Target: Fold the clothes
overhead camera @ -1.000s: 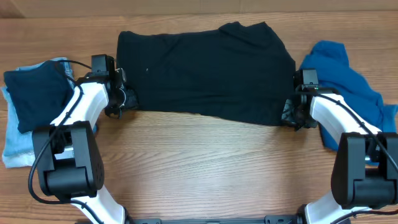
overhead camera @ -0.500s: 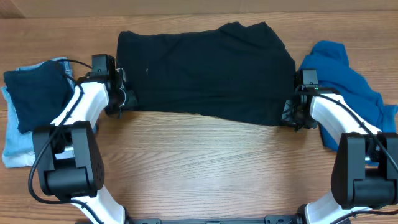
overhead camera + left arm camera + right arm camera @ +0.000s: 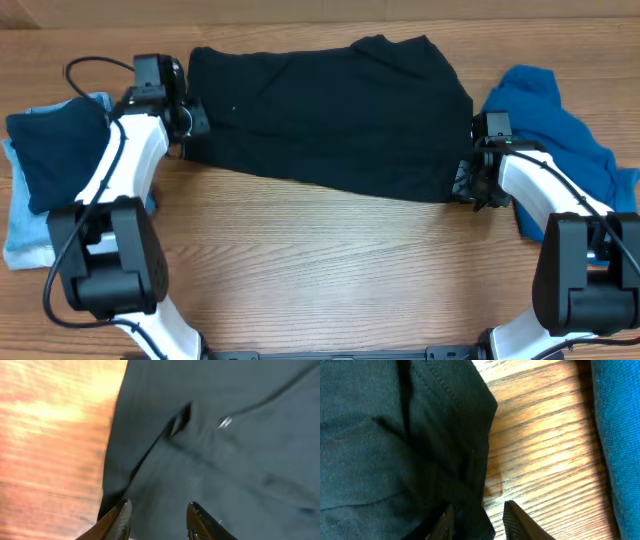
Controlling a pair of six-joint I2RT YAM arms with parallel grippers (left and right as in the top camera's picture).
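The clothes here are a large black garment, spread across the middle of the table, and a teal-blue garment crumpled at the right. My left gripper is at the black garment's left edge. In the left wrist view its fingers are a little apart with the blurred fabric below them, so it is not shut on that edge. My right gripper is at the near right corner. It is part open at the black hem.
A folded dark navy garment lies on light-blue jeans at the far left. Bare wooden tabletop stretches in front of the black garment, between the two arm bases. The teal-blue garment lies just right of my right gripper.
My left gripper has moved away from me along the garment's left edge, and the near left corner of the black fabric has shifted with it. The right arm has not moved.
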